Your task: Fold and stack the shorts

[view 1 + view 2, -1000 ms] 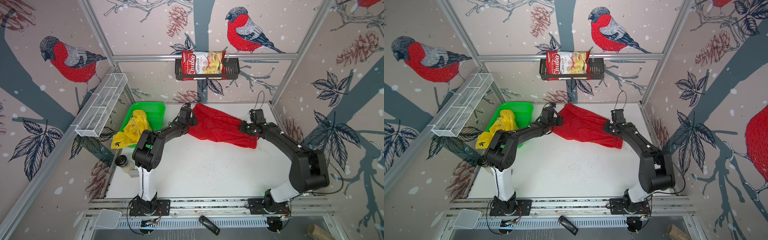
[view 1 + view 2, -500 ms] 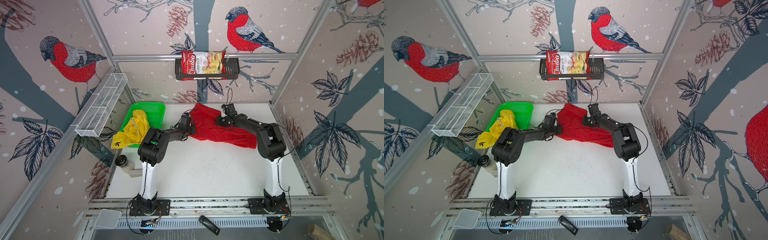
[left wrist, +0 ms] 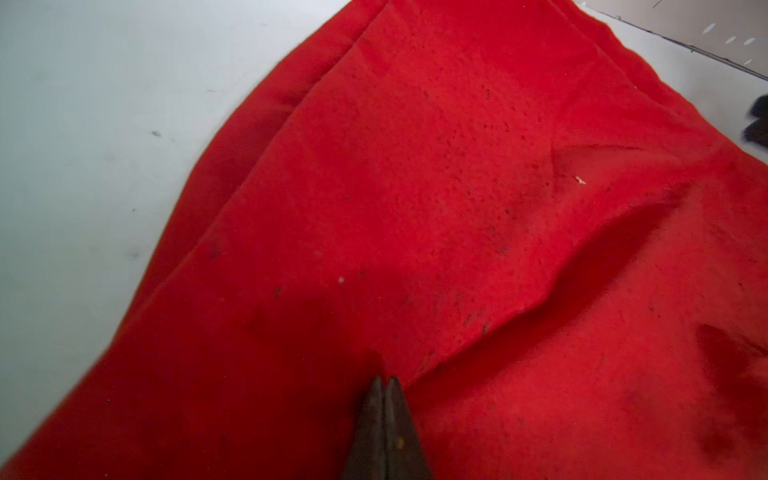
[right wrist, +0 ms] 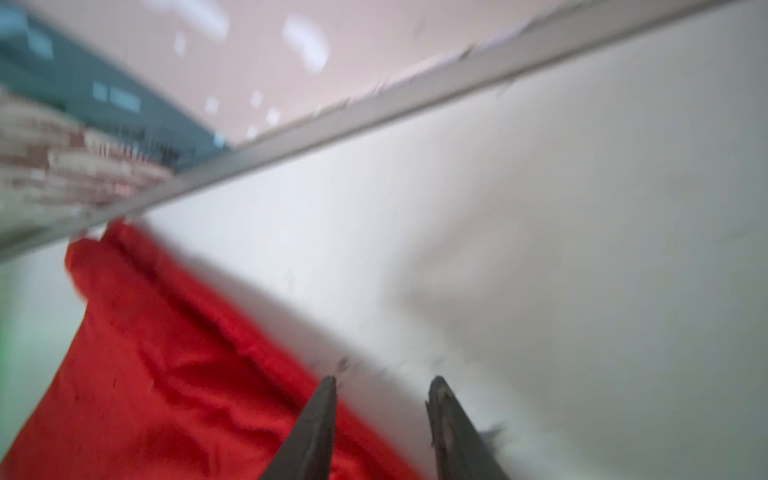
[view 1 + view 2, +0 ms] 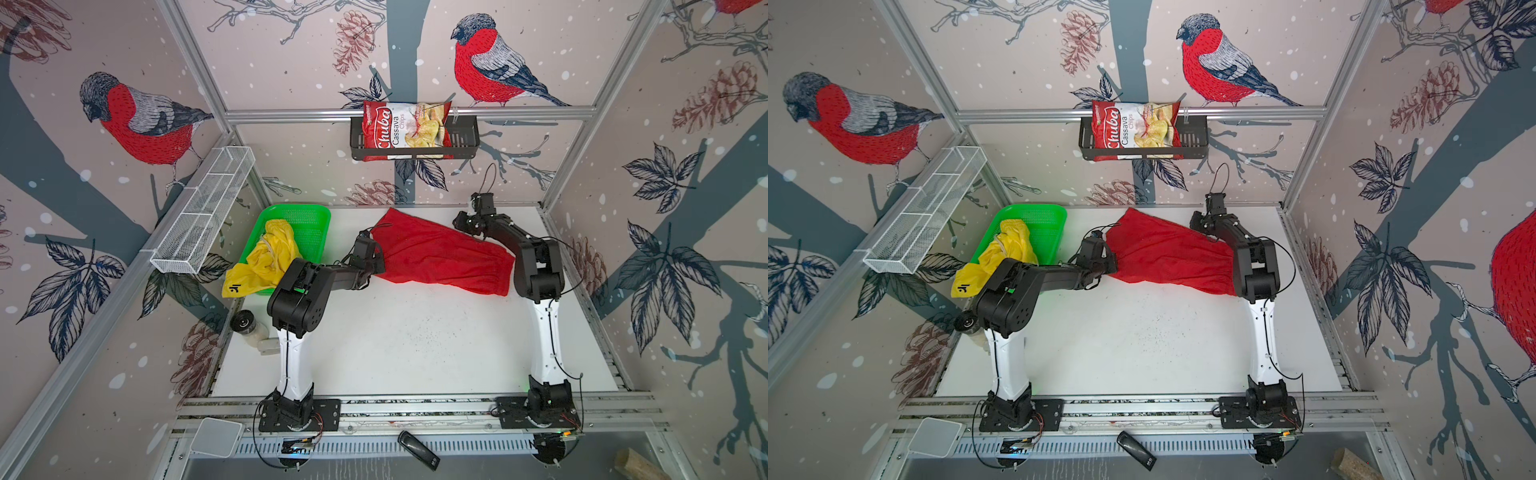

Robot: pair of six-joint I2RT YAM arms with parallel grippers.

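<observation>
Left gripper (image 3: pixel 386 381) pinches the red shorts (image 5: pixel 436 254) at their left end; right gripper (image 4: pixel 380 383), half-parted and empty, hangs beside their far edge.

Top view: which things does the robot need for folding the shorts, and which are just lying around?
For the job: red shorts, pinched by the shut left gripper; yellow shorts, spilling out of the green basket; open right gripper.
Just lying about: chips bag, white wire rack, small jar.
</observation>
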